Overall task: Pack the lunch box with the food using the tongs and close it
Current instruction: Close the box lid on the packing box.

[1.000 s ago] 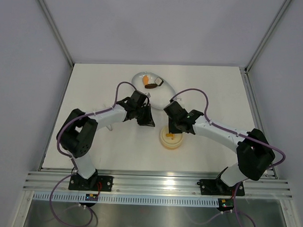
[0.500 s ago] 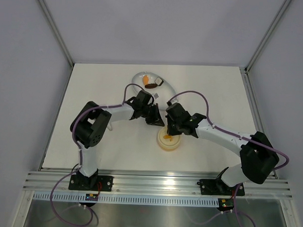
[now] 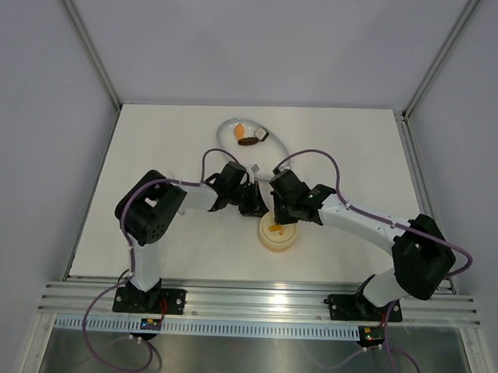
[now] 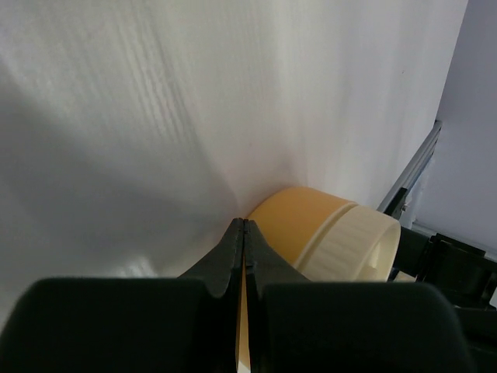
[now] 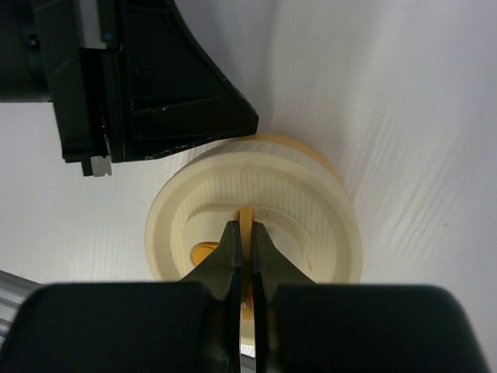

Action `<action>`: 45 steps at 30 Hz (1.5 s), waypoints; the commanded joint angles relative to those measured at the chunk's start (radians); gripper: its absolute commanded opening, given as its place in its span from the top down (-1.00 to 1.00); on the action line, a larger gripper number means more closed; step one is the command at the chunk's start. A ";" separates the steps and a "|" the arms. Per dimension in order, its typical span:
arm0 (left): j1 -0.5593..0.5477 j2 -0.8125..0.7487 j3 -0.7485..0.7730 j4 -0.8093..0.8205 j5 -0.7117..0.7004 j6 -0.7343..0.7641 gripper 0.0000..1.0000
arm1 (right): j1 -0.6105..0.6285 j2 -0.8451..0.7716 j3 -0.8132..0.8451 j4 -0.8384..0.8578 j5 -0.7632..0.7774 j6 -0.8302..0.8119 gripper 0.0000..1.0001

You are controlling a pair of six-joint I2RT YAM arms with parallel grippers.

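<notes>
The lunch box [image 3: 278, 234] stands on the table in front of the arms with its lid on. In the right wrist view the pale ribbed lid [image 5: 311, 210] sits on the yellow tub [image 5: 307, 144]. My right gripper [image 5: 242, 227] is shut on the thin orange upright tab at the lid's middle. My left gripper [image 4: 245, 223] is shut with nothing in it, its tips right at the tub's side wall [image 4: 299, 224], just below the lid's ribbed rim [image 4: 349, 242]. Food pieces [image 3: 250, 137], orange, brown and white-and-black, lie in the white dish. The tongs show in part on the table at the left, by the left arm.
A white oval dish [image 3: 229, 128] sits at the back of the table, behind both grippers. The left gripper's black body [image 5: 155, 78] is close beside the lid in the right wrist view. Grey walls and metal posts ring the table.
My left gripper has swung from near the dish down and right to the tub's side. The right gripper has stayed over the tub, shut on the lid.
</notes>
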 commanded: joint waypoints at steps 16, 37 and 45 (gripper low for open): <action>-0.049 -0.168 -0.192 0.087 0.068 -0.063 1.00 | 0.000 0.159 0.167 -0.124 0.240 0.159 1.00; -0.052 -0.439 -0.270 -0.138 -0.148 -0.031 1.00 | -0.005 0.159 0.156 -0.042 0.233 0.161 1.00; -0.052 -0.541 -0.187 -0.309 -0.359 -0.042 0.29 | -0.005 0.141 0.152 -0.043 0.184 0.164 0.78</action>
